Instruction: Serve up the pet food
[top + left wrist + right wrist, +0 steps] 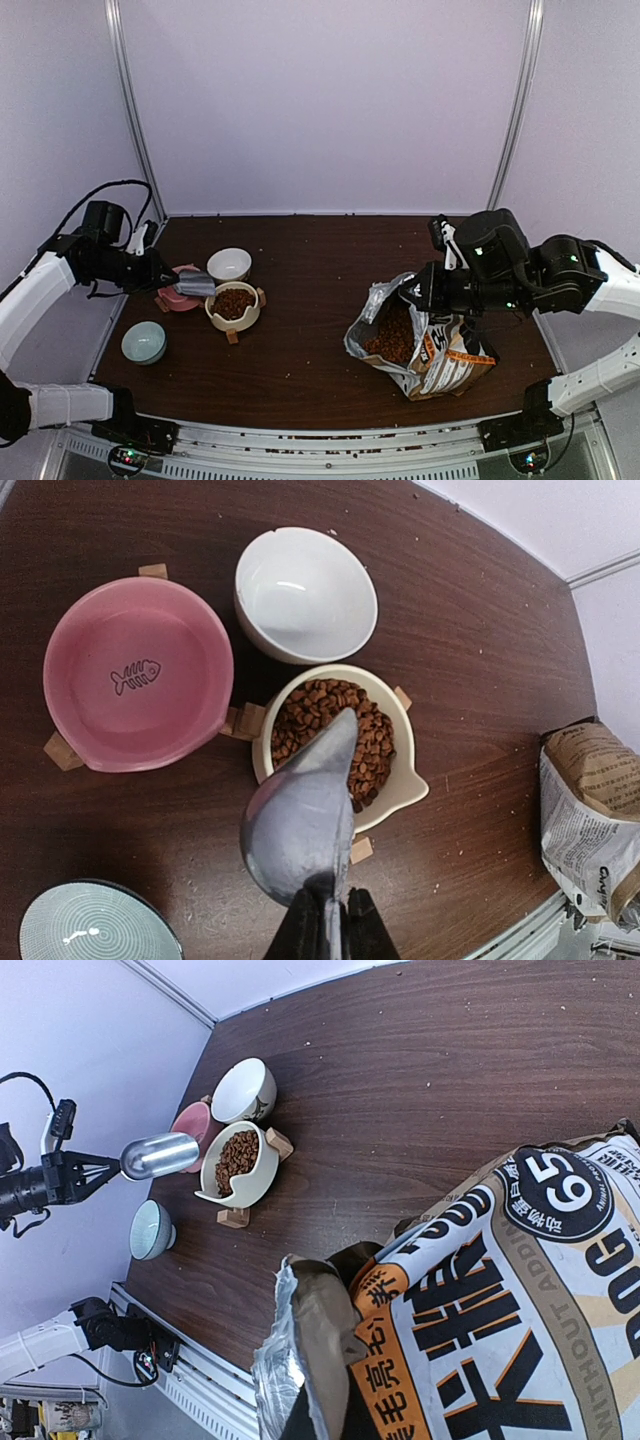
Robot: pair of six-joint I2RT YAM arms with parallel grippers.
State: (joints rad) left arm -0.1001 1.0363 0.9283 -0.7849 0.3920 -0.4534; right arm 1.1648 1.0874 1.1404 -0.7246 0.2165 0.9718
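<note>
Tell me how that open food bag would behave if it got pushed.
The bag looks crumpled and sagging, so it is probably floppy. It leans with its mouth gaping and kibble near the lip, so a shove would likely tip it and spill some.

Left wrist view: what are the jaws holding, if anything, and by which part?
The silver scoop, pinched by its handle, its open end over the cream bowl of pet food.

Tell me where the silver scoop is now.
Left side of the top view: the left gripper holds the silver scoop, raised between the pink bowl and the cream bowl of kibble.
</note>
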